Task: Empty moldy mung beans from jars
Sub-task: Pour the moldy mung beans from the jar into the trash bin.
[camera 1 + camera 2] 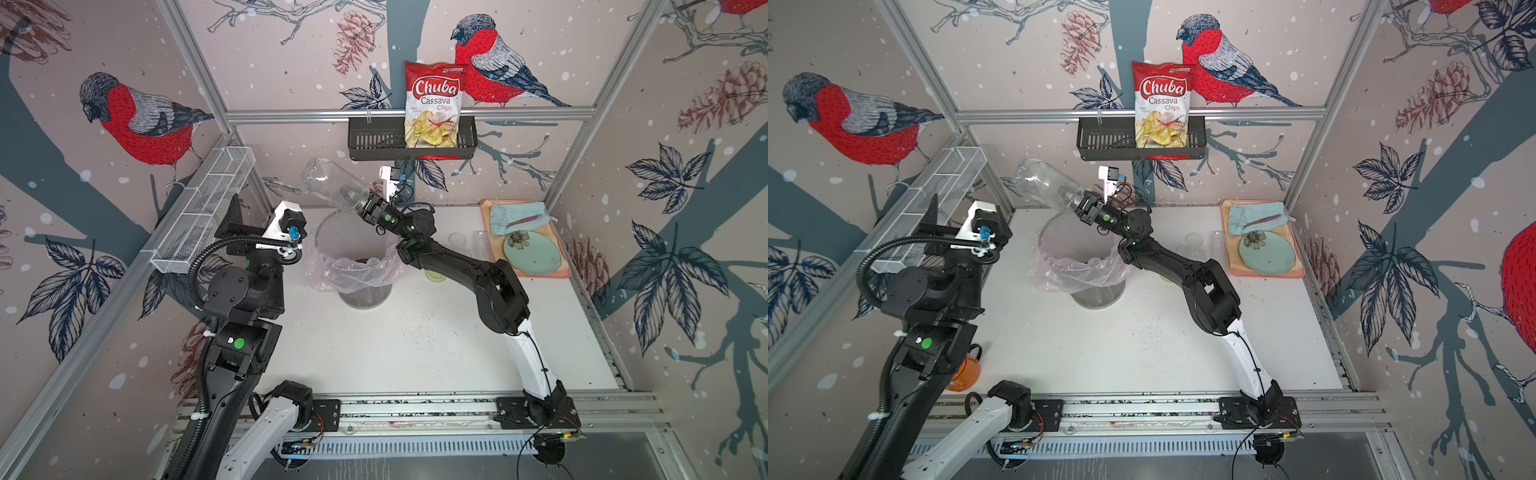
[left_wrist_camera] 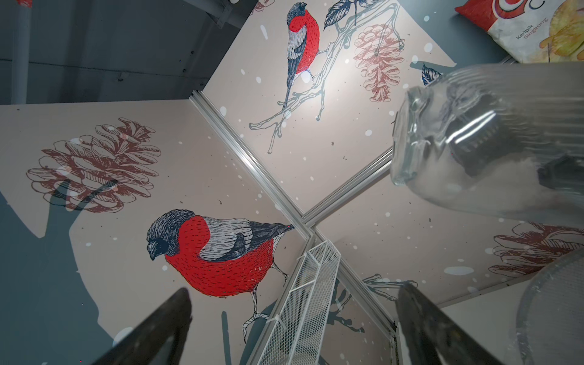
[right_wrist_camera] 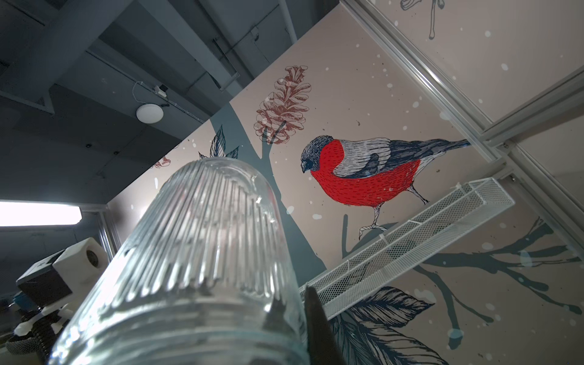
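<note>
One ribbed jar (image 1: 336, 188) is up in the air, with my right hand (image 1: 367, 204) clamped on its neck end. It is tilted: base high toward the back left corner, neck low over the far side of the bin (image 1: 322, 239) lined with a pinkish bag. In both top views the hand covers the jar's mouth, so I cannot see the opening itself. The glass looks clear along its length. In the right wrist view the jar (image 3: 202, 252) fills the lower part of the picture. Only one finger (image 3: 316, 325) shows there, pressed against the neck; the other is hidden behind the glass.

Low inside the bag I see a small dark patch (image 1: 365, 260), too small for me to tell whether it is beans.

My left hand (image 2: 295, 290) has its jaws spread wide, aimed up at the wall corner and the mesh shelf (image 2: 294, 328). The jar's base cuts into that view from the edge, blurred. In the top views this hand sits raised to the left of the bin, and I can pick out only one finger (image 1: 234, 211).

Two more clear jars (image 1: 458, 240) stand on the worktop (image 1: 353, 365) between the right arm and the tray (image 1: 540, 274), faint against the white surface. A pale green lid (image 1: 435, 277) peeks from under the forearm, mostly covered. Fine dark specks (image 1: 419, 328) dot the worktop.
</note>
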Controlling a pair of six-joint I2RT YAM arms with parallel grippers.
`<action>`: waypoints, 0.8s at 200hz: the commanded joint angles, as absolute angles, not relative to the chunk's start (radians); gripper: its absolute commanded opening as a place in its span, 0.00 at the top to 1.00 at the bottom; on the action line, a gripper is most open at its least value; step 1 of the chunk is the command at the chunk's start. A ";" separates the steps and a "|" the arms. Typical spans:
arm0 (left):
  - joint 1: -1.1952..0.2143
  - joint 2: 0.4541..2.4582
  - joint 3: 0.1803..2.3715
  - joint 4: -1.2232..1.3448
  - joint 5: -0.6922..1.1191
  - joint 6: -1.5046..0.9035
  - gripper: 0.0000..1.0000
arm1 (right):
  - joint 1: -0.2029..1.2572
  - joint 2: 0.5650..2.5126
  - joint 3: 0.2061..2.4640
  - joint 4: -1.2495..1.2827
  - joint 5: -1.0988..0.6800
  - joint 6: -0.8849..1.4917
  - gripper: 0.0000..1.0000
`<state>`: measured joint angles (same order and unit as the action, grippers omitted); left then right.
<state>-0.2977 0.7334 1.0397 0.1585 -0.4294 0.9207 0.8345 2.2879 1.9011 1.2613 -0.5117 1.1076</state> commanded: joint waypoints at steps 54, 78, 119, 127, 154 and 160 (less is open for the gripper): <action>-0.297 0.724 1.025 0.208 -0.407 0.895 0.02 | 0.844 2.264 1.884 1.382 -0.465 1.109 1.00; -0.297 0.721 1.017 0.214 -0.401 0.885 0.02 | 0.853 2.226 1.864 1.283 -0.437 1.013 1.00; -0.296 0.725 1.021 0.205 -0.392 0.874 0.02 | 0.843 2.243 1.877 1.242 -0.476 1.010 1.00; -0.297 0.727 1.024 0.205 -0.389 0.868 0.02 | 0.837 2.237 1.856 1.336 -0.503 1.059 1.00; -0.298 0.730 1.025 0.209 -0.395 0.862 0.02 | 0.872 2.148 1.801 1.144 -0.451 0.826 1.00; -0.297 0.732 1.029 0.207 -0.389 0.858 0.02 | 0.867 2.162 1.810 1.142 -0.447 0.826 1.00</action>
<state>-0.2977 0.7277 1.0206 0.1547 -0.3931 0.8825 0.8467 2.2059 1.8042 1.2098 -0.4858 0.9909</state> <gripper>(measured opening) 0.984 0.123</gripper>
